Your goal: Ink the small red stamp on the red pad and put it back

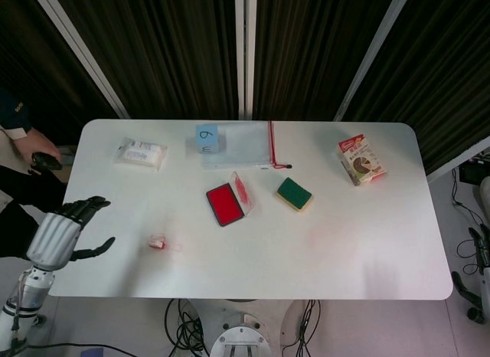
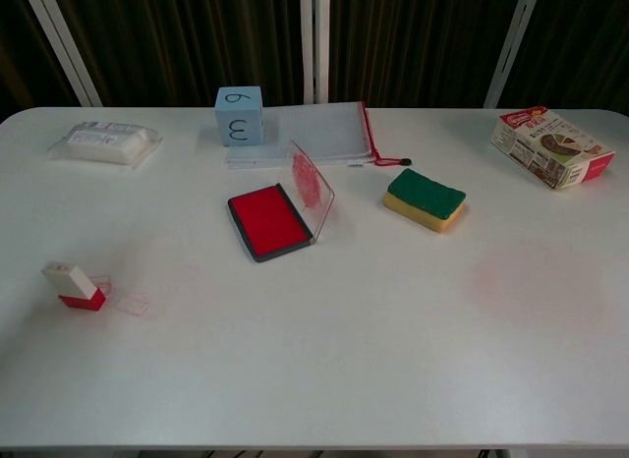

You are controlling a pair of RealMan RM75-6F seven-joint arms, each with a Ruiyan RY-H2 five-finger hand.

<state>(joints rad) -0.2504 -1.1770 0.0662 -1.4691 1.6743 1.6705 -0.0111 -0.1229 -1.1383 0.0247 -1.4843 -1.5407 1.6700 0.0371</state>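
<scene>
Left hand (image 1: 67, 228) released, fingers spread, over the desk (image 2: 393, 360) edge. Stamp (image 2: 74, 286) sits tilted, well apart from red pad (image 2: 267, 220). Right hand's state: open.

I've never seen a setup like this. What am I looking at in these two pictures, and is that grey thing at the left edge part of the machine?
Yes. That is the robot's left hand, fingers spread, holding nothing, over the table's left edge. One picture looks down from the robot's head, the other looks across from its chest.

On the table lie the small red stamp, leaning tilted, an open red pad with its clear lid raised, a green and yellow sponge, a blue cube, a zip pouch, a white packet and a small box. The right arm barely shows at the right edge; its hand is open.
</scene>
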